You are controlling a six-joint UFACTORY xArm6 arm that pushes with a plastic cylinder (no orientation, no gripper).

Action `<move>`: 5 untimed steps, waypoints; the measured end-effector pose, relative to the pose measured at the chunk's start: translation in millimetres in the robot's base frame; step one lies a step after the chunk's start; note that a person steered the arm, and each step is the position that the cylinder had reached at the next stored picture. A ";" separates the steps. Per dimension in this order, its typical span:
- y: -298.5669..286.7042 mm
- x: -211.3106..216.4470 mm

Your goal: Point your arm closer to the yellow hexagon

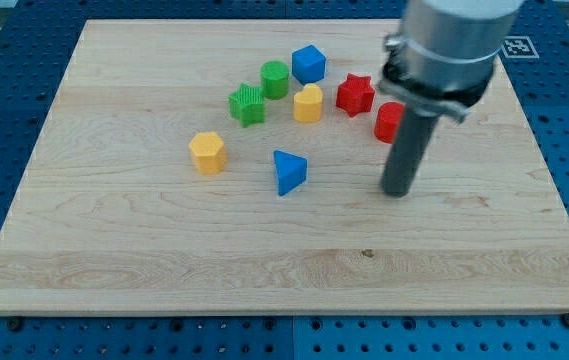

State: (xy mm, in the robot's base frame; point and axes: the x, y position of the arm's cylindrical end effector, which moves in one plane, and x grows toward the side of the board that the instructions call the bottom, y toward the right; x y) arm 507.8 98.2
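The yellow hexagon (pixel 207 152) lies on the wooden board (pixel 114 250), left of centre. My tip (pixel 396 191) touches the board far to the hexagon's right, well apart from it. A blue triangle (pixel 288 171) lies between the two. A red block (pixel 389 121) sits just above my tip, partly hidden behind the rod.
Above the hexagon is a cluster: a green star (pixel 247 103), a green cylinder (pixel 275 79), a blue cube (pixel 308 63), a yellow heart-like block (pixel 308 102) and a red star (pixel 355 94). The arm's grey body (pixel 454 45) covers the board's upper right.
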 end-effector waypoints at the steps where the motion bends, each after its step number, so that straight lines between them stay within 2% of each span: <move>1: -20.6 26.0; 2: -70.0 27.8; 5: -255.6 -1.8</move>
State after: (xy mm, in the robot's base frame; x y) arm 506.0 -157.4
